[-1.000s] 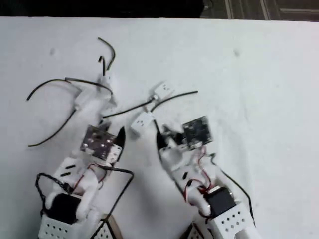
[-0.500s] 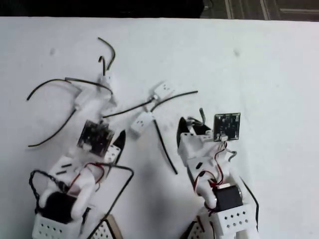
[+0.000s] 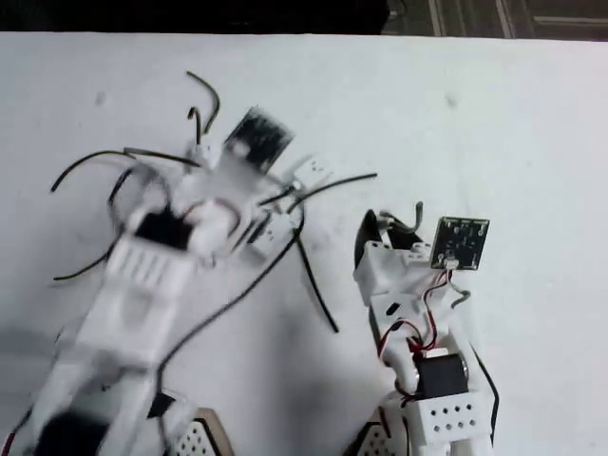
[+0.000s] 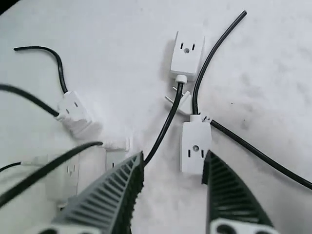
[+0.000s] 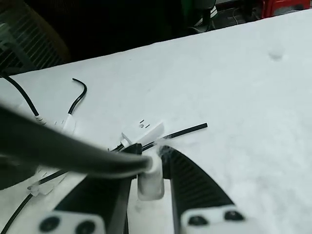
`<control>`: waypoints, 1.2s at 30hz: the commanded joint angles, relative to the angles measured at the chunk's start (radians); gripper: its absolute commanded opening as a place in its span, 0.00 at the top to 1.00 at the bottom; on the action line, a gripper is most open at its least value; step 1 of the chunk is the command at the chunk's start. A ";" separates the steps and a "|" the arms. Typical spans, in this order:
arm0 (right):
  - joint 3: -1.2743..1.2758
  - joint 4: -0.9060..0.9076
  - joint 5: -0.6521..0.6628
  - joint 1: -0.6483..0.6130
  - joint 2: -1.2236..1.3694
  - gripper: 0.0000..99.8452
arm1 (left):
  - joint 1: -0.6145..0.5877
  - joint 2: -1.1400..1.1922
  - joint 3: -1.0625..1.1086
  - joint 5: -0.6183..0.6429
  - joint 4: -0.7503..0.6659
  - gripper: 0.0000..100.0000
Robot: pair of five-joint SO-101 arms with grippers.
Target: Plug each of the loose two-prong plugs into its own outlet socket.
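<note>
Both arms wear white printed shells. The right arm (image 3: 410, 285) carries a black servo block (image 3: 439, 375) above a white base (image 3: 446, 416) dotted with holes. Red and black wires (image 3: 404, 332) loop along it, and a bare dark circuit board (image 3: 461, 242) sits at its wrist. The left arm (image 3: 142, 285) has a slotted white panel (image 3: 142, 261). The left gripper (image 4: 174, 155) has dark grey fingers (image 4: 119, 187) with ridged inner faces. The right gripper (image 5: 150, 148) has black ones with round screw holes (image 5: 196, 220) at the roots.

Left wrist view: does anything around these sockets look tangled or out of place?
Yes. Between the near socket and the far socket, what looks like a loose plug lies on its side, hemmed in by two black cords. This clutter sits just ahead of the left gripper, whose jaws stand open.
</note>
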 commanded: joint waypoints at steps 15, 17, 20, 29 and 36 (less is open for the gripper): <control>-0.011 -0.048 -0.009 0.022 -0.004 0.98 | 0.079 0.980 -0.916 -0.049 0.034 0.74; -0.009 -0.059 -0.009 0.036 -0.004 0.98 | 0.085 1.040 -0.976 -0.049 0.034 0.74; -0.009 -0.059 -0.009 0.042 -0.004 0.98 | 0.085 1.141 -1.089 -0.049 0.032 0.74; -0.009 -0.056 -0.009 0.042 -0.004 0.98 | 0.064 1.448 -1.410 -0.055 0.101 0.78; -0.009 -0.058 -0.015 0.044 -0.004 0.98 | 0.062 1.480 -1.715 -0.055 0.407 0.98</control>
